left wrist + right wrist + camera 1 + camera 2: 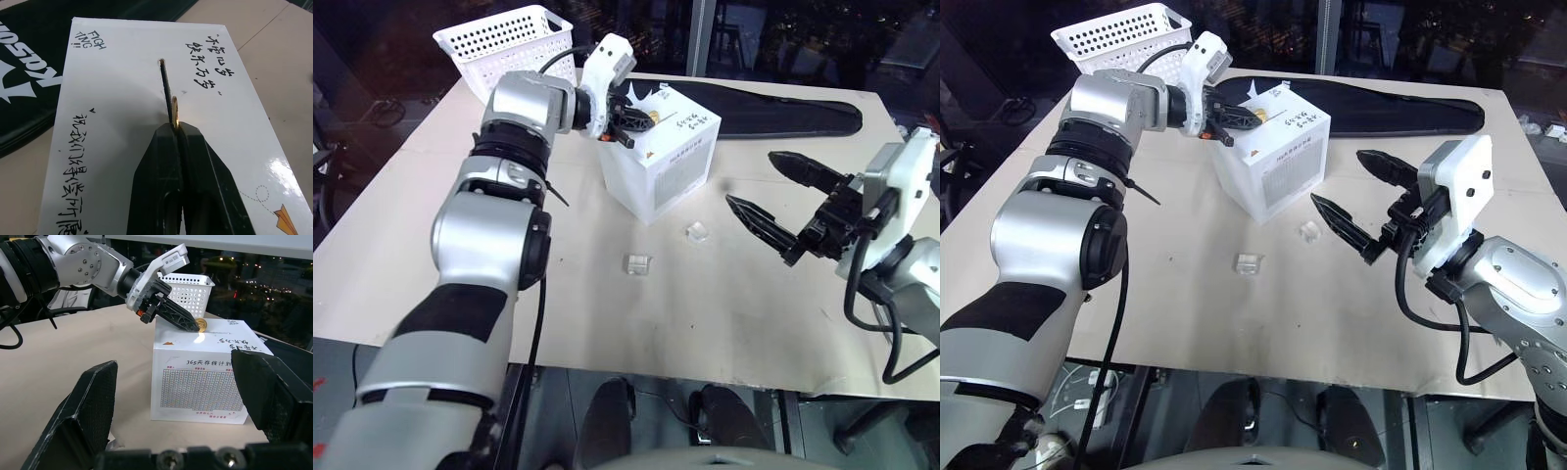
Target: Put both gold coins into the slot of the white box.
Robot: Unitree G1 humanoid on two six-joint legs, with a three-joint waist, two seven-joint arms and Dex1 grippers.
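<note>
Left wrist view: white box [122, 112] reads "FIGHTING!!" | gold coin [174, 111] edge-on, along slot [165, 85] | left gripper [177, 128] clenched on coin | right gripper [781, 201] released

1. I see a pale beige desk [607, 313] carrying everything here.
2. The white box [668, 166] stands on the desk directly beneath my left gripper [628, 127], its dotted panel facing my right gripper [773, 196].
3. A white perforated basket [509, 44] sits at the desk's far corner, behind the left gripper.
4. A long black bag [783, 113] lies flat along the far edge, beyond the box and well past the right gripper.
5. Two small clear plastic cases rest on the bare desk: one [696, 231] just beside the box, between it and the right gripper, the other [638, 263] nearer me.
</note>
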